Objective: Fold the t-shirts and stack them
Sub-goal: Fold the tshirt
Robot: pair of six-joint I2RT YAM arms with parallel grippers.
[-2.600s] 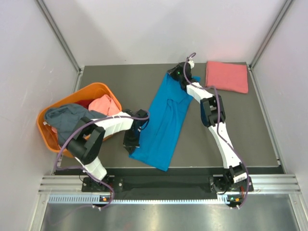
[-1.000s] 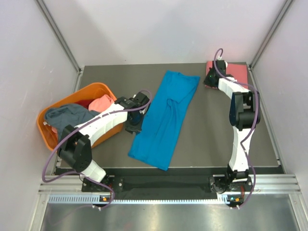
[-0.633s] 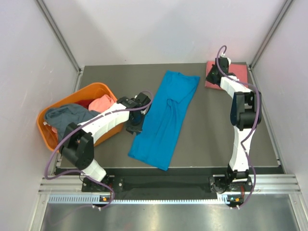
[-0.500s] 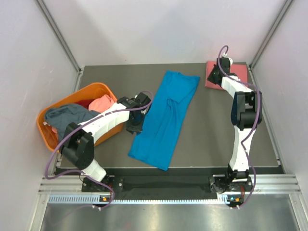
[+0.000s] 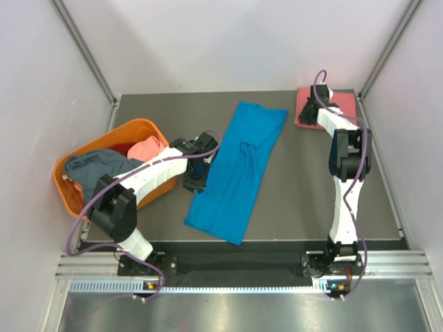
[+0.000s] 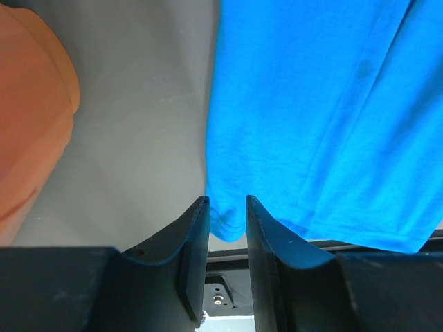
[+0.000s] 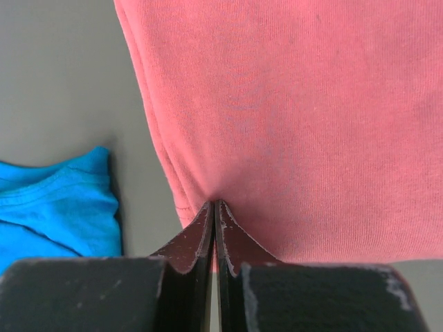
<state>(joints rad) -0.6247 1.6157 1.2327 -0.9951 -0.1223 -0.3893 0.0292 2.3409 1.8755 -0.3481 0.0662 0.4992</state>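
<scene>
- Here the blue shirt (image 5: 239,169) lies flat across the middle of the desk (image 5: 297,200), a long strip running from the far side to the near edge, so I judge the lengthwise fold done and the crosswise fold not yet made
- The pink shirt (image 5: 342,114), folded to a small rectangle, sits in the far right corner; I take it for the start of the stack
- The left jaws stand partly apart with nothing clamped, low over the blue shirt's left edge; whether their tips touch the cloth I cannot tell
- The right jaws are pressed together, tips at the pink shirt's left edge, where the cloth puckers; whether a pinch of cloth is caught between them I cannot tell
- The basket (image 5: 142,126) at the left holds a grey shirt (image 5: 97,166) and a loose pink shirt (image 5: 147,149), both unfolded
- Next, as I judge it, the right jaws must come off the pink shirt and cross to the blue strip; both pairs need a hold on one end, to carry it over the other with edges matched, and then the packet goes onto the pink shirt
</scene>
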